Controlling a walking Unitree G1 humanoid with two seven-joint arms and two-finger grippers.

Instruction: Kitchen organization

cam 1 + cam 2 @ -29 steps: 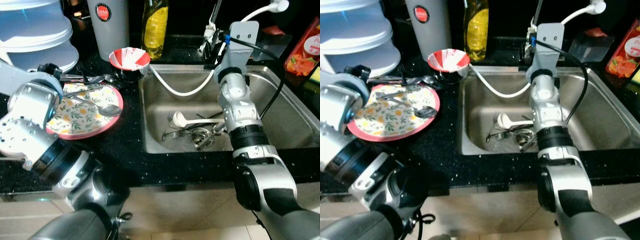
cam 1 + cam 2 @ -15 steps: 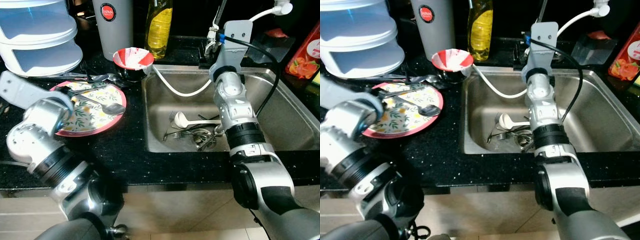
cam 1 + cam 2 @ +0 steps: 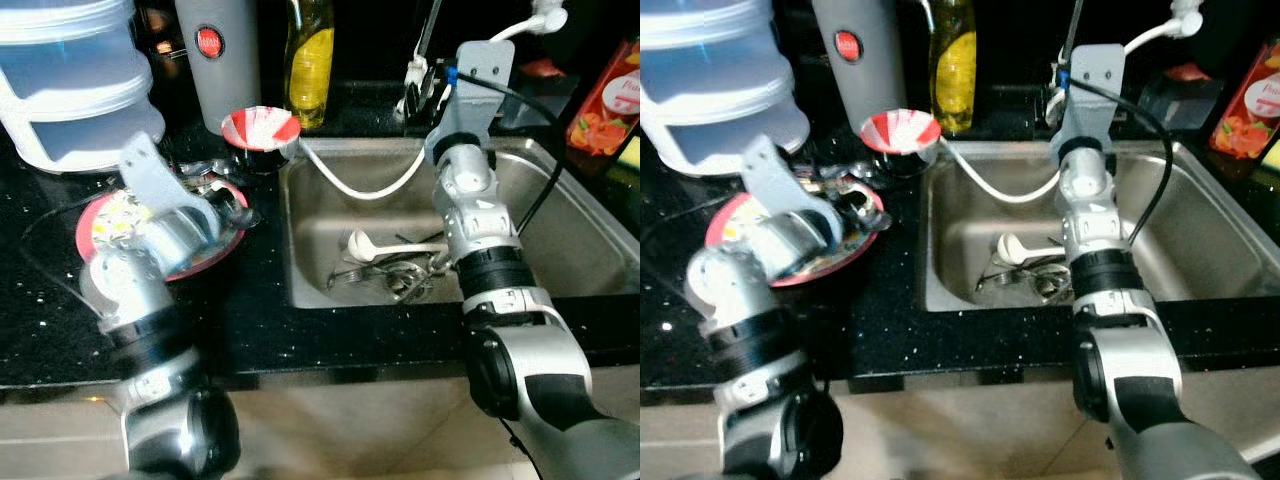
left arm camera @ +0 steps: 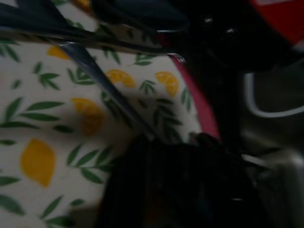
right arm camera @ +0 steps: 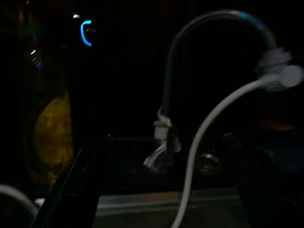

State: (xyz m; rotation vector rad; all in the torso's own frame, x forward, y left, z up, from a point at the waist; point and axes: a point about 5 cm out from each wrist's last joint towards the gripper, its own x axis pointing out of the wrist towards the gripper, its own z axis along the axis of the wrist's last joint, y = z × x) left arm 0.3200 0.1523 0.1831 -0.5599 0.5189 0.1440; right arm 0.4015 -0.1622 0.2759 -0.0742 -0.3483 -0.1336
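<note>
A lemon-patterned plate (image 3: 100, 222) with a red rim lies on the black counter left of the sink, with a spoon handle (image 4: 102, 78) across it. My left arm reaches over this plate, and my left gripper (image 3: 222, 205) is low at the plate's sink-side edge. Its black fingers (image 4: 161, 190) hover just above the plate. A red and white bowl (image 3: 260, 128) stands behind the plate. My right gripper (image 3: 418, 85) is raised at the faucet (image 5: 190, 57) behind the sink, fingers (image 5: 71, 190) spread apart and holding nothing.
The steel sink (image 3: 310, 260) holds a white ladle (image 3: 360, 243) and several pieces of cutlery (image 3: 395, 275). A white hose (image 3: 350, 185) droops into it. Behind stand a yellow soap bottle (image 3: 305, 60), a grey tumbler (image 3: 215, 60) and stacked plastic containers (image 3: 70, 90). A red packet (image 3: 605, 95) lies far right.
My left arm has swung down from the plate's left edge to low over the plate, toward the spoon. The right arm stays by the faucet. The camera shifted slightly.
</note>
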